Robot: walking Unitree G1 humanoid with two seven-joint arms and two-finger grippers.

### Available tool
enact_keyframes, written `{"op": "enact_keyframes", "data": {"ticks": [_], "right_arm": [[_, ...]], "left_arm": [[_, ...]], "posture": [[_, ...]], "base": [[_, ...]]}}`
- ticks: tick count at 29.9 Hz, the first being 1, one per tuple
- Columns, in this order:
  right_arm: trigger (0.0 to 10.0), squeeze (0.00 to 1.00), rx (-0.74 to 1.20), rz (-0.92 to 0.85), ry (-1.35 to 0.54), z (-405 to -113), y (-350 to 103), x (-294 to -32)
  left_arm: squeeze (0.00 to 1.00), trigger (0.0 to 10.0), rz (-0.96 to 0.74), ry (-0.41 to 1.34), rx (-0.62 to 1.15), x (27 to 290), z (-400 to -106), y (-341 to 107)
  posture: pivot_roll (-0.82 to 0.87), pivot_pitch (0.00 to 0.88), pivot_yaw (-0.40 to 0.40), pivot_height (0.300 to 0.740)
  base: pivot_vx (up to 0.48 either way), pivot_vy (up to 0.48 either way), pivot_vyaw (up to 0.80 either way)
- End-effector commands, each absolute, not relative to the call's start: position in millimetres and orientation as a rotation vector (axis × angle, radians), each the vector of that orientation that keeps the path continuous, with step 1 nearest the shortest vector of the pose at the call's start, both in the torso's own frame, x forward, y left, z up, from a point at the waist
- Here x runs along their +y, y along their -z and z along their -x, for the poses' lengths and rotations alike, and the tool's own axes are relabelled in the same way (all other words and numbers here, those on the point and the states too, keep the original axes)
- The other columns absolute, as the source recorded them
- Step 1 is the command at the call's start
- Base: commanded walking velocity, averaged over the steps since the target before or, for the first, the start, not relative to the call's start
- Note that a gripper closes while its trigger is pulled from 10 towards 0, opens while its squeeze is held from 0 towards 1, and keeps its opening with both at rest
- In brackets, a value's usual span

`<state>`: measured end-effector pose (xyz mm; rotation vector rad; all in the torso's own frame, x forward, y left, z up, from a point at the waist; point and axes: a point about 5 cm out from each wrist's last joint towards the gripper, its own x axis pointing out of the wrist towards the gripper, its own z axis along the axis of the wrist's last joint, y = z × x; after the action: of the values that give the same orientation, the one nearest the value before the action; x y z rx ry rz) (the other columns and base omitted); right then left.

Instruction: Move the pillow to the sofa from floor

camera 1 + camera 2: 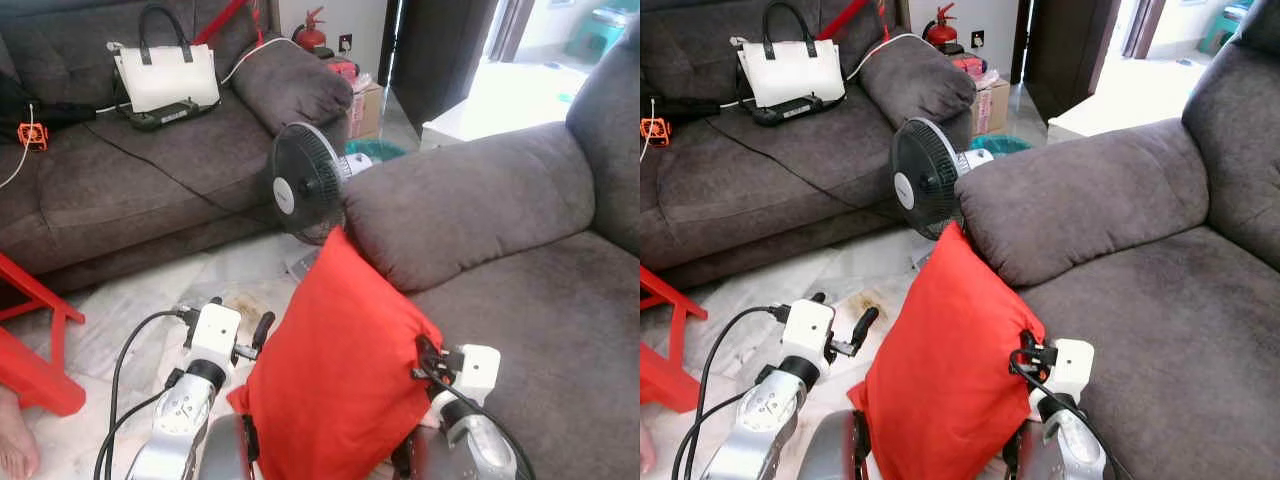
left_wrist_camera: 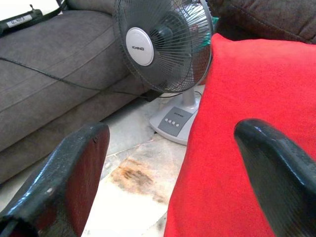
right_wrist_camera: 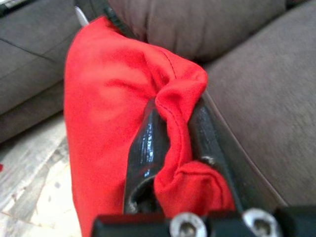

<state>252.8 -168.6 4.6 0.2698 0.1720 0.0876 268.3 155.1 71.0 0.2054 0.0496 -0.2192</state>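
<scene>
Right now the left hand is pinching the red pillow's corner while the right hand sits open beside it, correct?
No, the sides are swapped. The right wrist view shows the right hand pinching the red pillow at its corner; the left wrist view shows the left hand open beside it.

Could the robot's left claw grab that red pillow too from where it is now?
Probably yes. The left claw is open right beside the red pillow, with nothing between them. The right claw already pinches the pillow's edge.

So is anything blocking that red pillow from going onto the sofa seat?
Nothing visible does. The right gripper pinches the red pillow by its edge beside the sofa seat, which lies bare. The fan stands behind, off the path.
</scene>
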Motion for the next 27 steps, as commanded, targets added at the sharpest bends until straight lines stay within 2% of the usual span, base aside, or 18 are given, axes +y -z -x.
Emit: {"op": "enact_keyframes", "data": {"ticks": [1,10,19,27], "right_arm": [[10.0,0.0,0.041,-0.247,-0.064,-265.5,-31.4,-175.3],[10.0,0.0,0.035,-0.254,-0.071,-265.0,-40.9,-167.3],[10.0,0.0,0.046,-0.256,-0.06,-263.4,-47.9,-165.8],[10.0,0.0,0.052,-0.258,-0.064,-264.3,-49.3,-164.2]], "left_arm": [[0.0,10.0,-0.211,0.215,0.046,156.8,-267.5,-70.9],[0.0,10.0,-0.218,0.213,0.044,158.9,-267.7,-71.4],[0.0,10.0,-0.221,0.218,0.04,159.2,-268.8,-72.3],[0.0,10.0,-0.228,0.211,0.039,160.3,-269.4,-72.8]], "posture": [[0.11,0.019,-0.022,0.584],[0.11,0.016,-0.017,0.616],[0.11,0.006,-0.012,0.674],[0.11,0.004,-0.011,0.679]], "base": [[0.0,0.0,0.0],[0.0,0.0,0.0],[0.0,0.0,0.0],[0.0,0.0,0.0]]}}
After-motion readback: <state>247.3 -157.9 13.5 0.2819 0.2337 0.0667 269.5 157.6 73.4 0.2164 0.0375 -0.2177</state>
